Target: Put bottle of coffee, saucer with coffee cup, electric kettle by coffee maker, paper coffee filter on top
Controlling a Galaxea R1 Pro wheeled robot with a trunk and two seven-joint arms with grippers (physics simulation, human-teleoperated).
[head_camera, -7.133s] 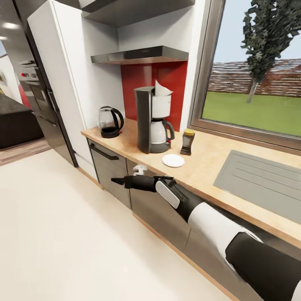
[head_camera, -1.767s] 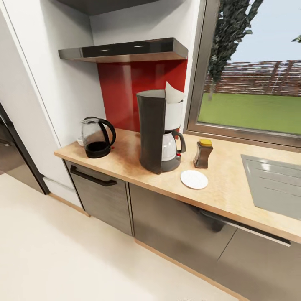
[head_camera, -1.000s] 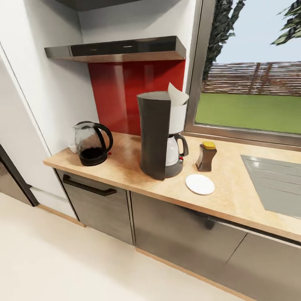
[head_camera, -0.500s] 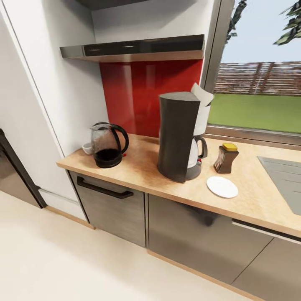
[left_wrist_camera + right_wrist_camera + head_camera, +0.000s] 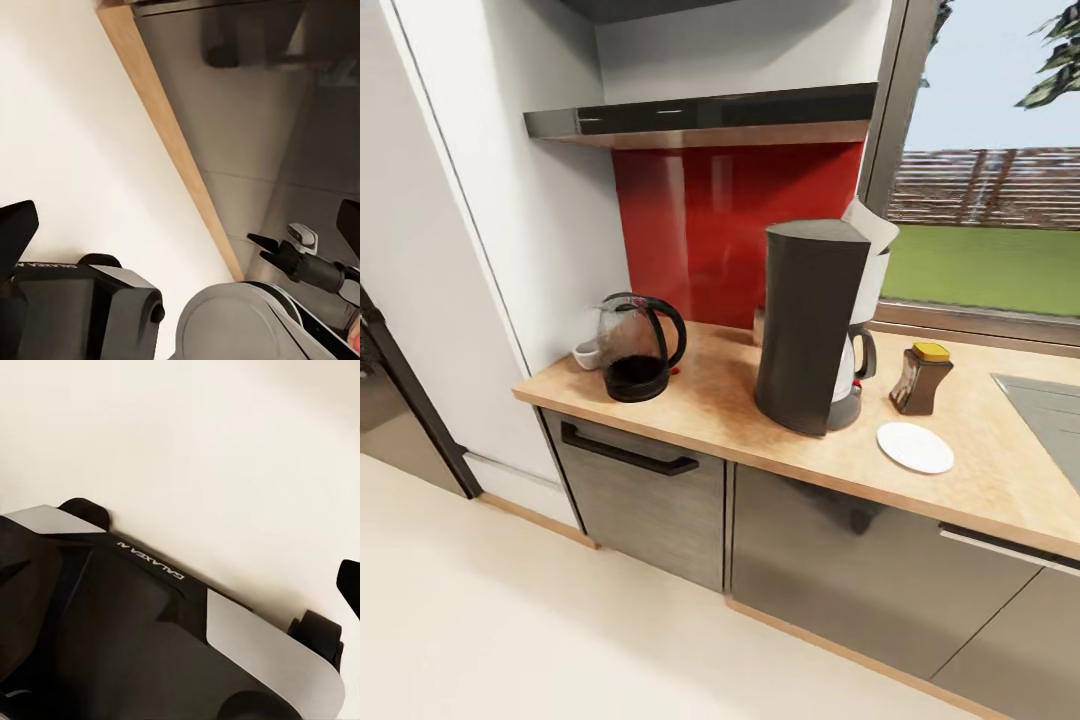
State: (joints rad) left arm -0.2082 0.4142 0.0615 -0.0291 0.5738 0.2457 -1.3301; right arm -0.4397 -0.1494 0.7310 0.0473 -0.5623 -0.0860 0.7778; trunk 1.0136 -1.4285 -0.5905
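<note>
On the wooden countertop (image 5: 720,405) stands the black coffee maker (image 5: 810,330), with a white paper filter (image 5: 872,226) sticking out of its top. A brown coffee bottle (image 5: 920,379) with a yellow lid and a white saucer (image 5: 915,447) sit close to its right. The glass electric kettle (image 5: 641,346) stands apart to its left. A white coffee cup (image 5: 588,353) peeks out behind the kettle by the wall. My left gripper (image 5: 184,216) hangs open over the floor. My right gripper (image 5: 180,577) is open above my own base.
Grey cabinet fronts with a black handle (image 5: 628,456) run under the counter. A dark shelf (image 5: 700,113) hangs over the red backsplash. A sink drainer (image 5: 1050,405) lies at the right and a dark appliance (image 5: 390,400) at the left. Cream floor (image 5: 560,630) lies in front.
The whole picture has shifted, so the camera has moved: the counter things now sit a little further right in the view. Nothing on the counter has moved.
</note>
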